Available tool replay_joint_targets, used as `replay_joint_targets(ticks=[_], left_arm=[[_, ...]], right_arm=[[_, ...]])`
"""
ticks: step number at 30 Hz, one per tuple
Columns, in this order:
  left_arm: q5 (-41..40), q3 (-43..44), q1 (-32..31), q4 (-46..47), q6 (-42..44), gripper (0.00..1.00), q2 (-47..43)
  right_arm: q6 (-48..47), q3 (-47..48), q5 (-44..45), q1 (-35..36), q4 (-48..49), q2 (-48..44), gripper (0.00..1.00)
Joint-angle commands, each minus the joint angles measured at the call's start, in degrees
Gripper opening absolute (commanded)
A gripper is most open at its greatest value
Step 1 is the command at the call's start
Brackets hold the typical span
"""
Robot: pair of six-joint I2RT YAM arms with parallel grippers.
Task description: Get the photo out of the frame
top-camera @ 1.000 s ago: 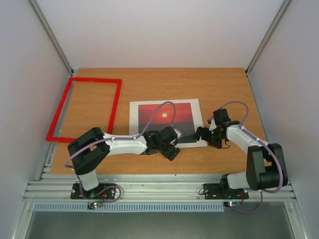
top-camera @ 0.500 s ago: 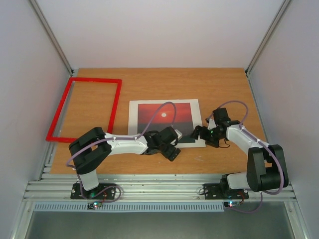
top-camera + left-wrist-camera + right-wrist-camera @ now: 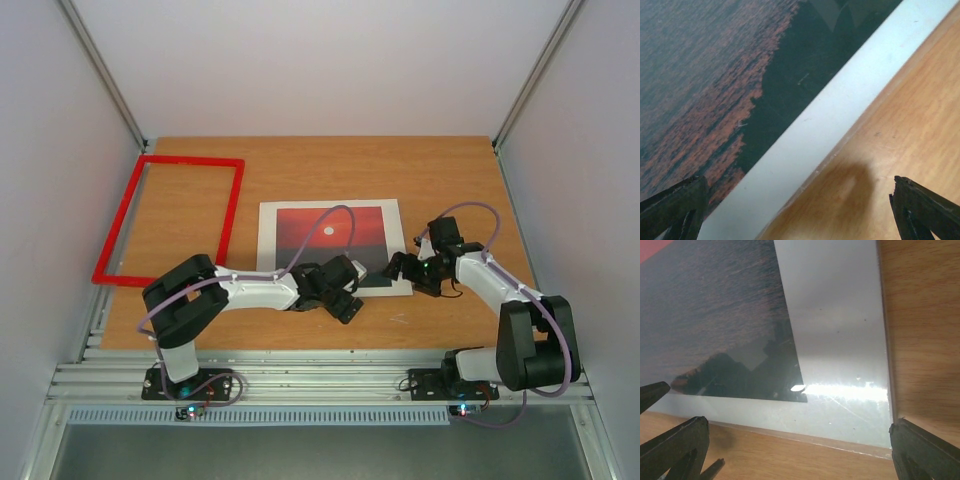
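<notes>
The frame (image 3: 192, 160) lies along the left edge of the tabletop (image 3: 330, 165), reaching to the far left corner. It is a thin, bright red rectangle, and bare wood shows through its opening. The photo (image 3: 365, 228) is out of it and lies flat near the middle of the tabletop, a small gap away from the frame's right bar. It is a rectangular print with a red sky, a small white sun, dark sea and a white margin.

Both arms reach in from the near edge and cover part of the print's near side. The left gripper (image 3: 796, 185) hangs over the near edge of the photo. Its dark fingers are spread wide and grip nothing, and between them lie the margin and the wood. The right gripper (image 3: 799, 424) is at the near right corner of the photo, its fingers just as wide apart and also holding nothing. Whether either one touches the print cannot be told. A purple cable (image 3: 322, 214) arches from the left arm across the picture in the top view.

The print is glossy — a streak of glare runs along its margin in the right wrist view. The tabletop is orange-brown wood grain, smooth and matte.
</notes>
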Motion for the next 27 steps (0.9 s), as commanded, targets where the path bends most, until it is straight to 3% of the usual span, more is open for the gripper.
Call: replay_joint_targets(ticks=[1,9,27], left_arm=[[-5.8,2.1,-0.3,0.3,-1.1,0.99,2.4],[-10.4,1.8,1.0,-2.1,-5.0,0.99,2.0],[-7.7,0.9,2.9,-1.7,-7.1,0.99,1.6]], right_arm=[[-0.2,0.5,2.8,0.3,-1.7,-1.7,0.98],[-0.8,-0.2,4.1,0.4,-2.3,-2.0,0.99],[-0.6,-1.3,-0.4,0.9,1.5,1.7,0.98]])
